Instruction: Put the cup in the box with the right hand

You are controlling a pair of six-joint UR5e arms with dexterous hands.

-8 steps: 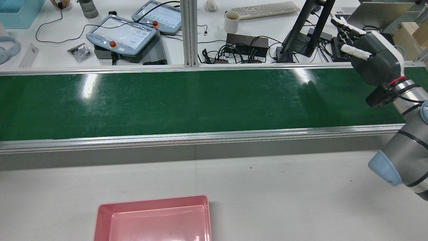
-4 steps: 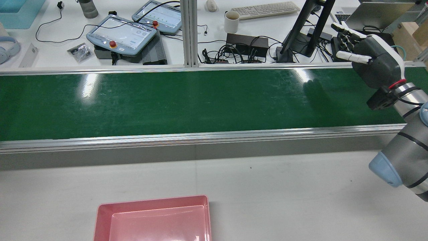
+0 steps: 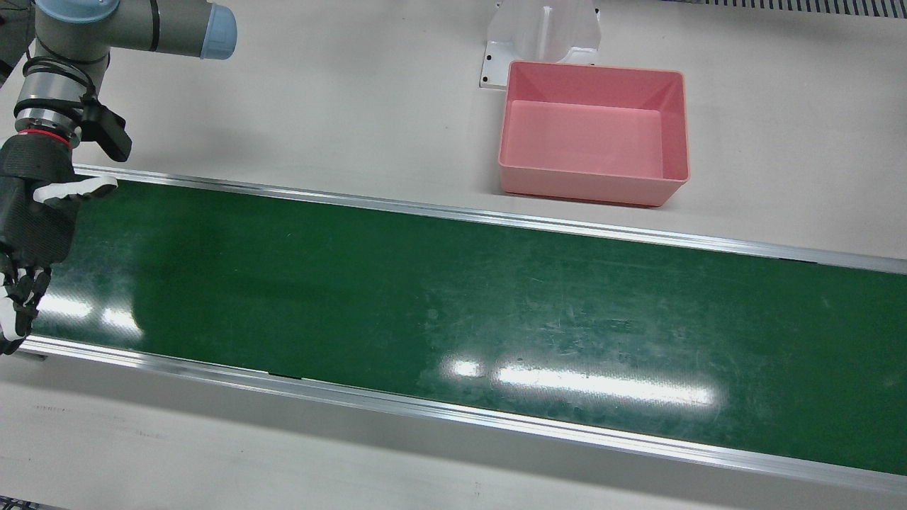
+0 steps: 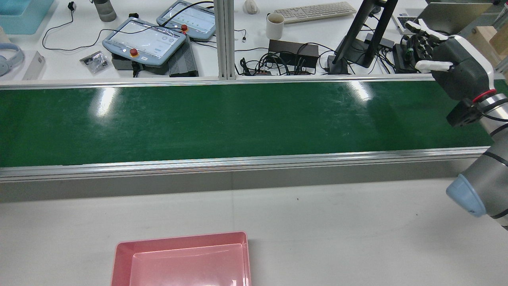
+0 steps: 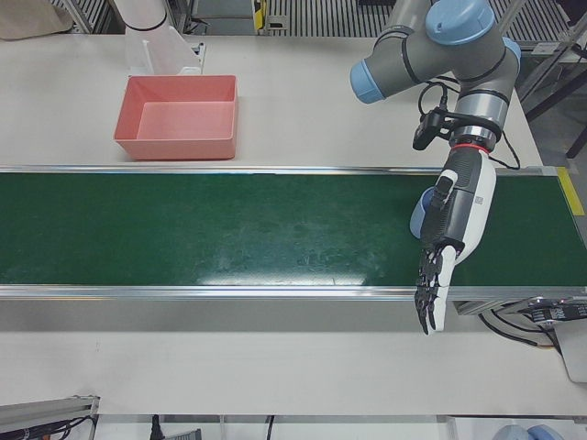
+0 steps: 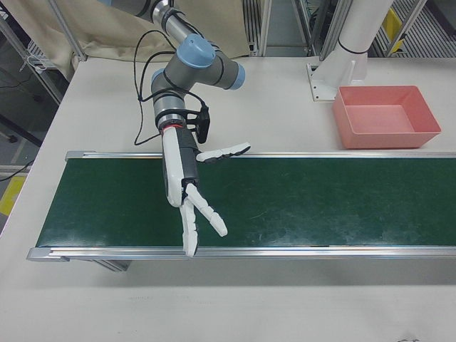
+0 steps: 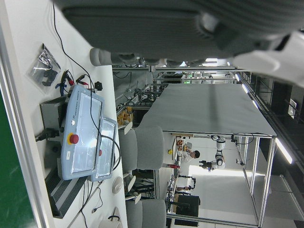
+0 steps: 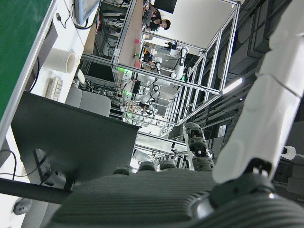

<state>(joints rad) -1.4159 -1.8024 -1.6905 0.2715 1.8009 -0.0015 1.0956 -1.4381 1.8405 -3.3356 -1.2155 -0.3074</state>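
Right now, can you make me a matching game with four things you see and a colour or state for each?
Things:
1. box
2. belt
3. mug
4. right robot hand

Colour or state:
a. fingers spread, holding nothing
b. white
c. pink
d. green

Pairs: 1-c, 2-d, 3-b, 4-a

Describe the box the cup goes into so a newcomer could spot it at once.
Start from the long green conveyor belt crossing the table. On the pale tabletop on the robot's side of it, just before a white pedestal, sits the pink box. It is the only coloured, open-topped rectangular container there, and it is empty.
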